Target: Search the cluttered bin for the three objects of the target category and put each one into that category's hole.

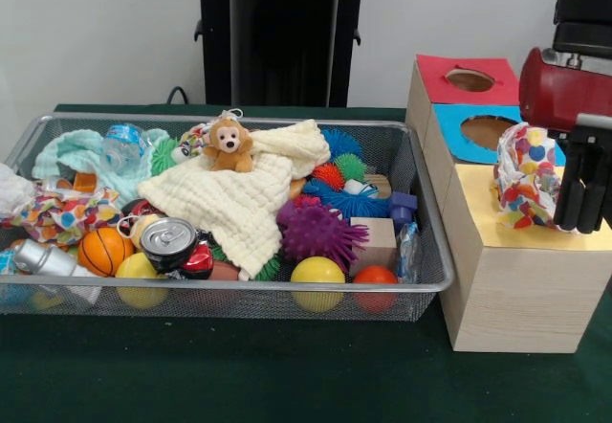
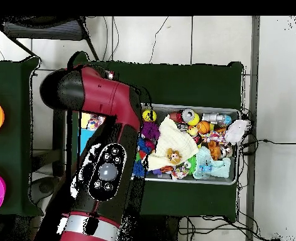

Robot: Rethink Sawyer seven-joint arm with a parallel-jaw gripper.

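Note:
My gripper [image 1: 579, 186] hangs at the far right over the yellow part of the wooden box [image 1: 516, 289]. It is shut on a cloth with coloured spots [image 1: 524, 174], which bunches against the left side of the black fingers just above the yellow top. The box also has a red top with a hole [image 1: 469, 79] and a blue top with a hole [image 1: 488, 131]; any hole in the yellow top is hidden behind the cloth. In the overhead view the red arm [image 2: 106, 169] covers the box and gripper; a bit of the spotted cloth [image 2: 93, 120] shows beside it.
The wire bin [image 1: 432, 275] holds a cream cloth [image 1: 239, 198] with a monkey plush [image 1: 229, 145] on it, a teal cloth [image 1: 81, 150], a patterned cloth [image 1: 57, 214], a purple spiky ball [image 1: 320, 232], a yellow ball [image 1: 317, 272], a can [image 1: 169, 241] and a basketball [image 1: 103, 249].

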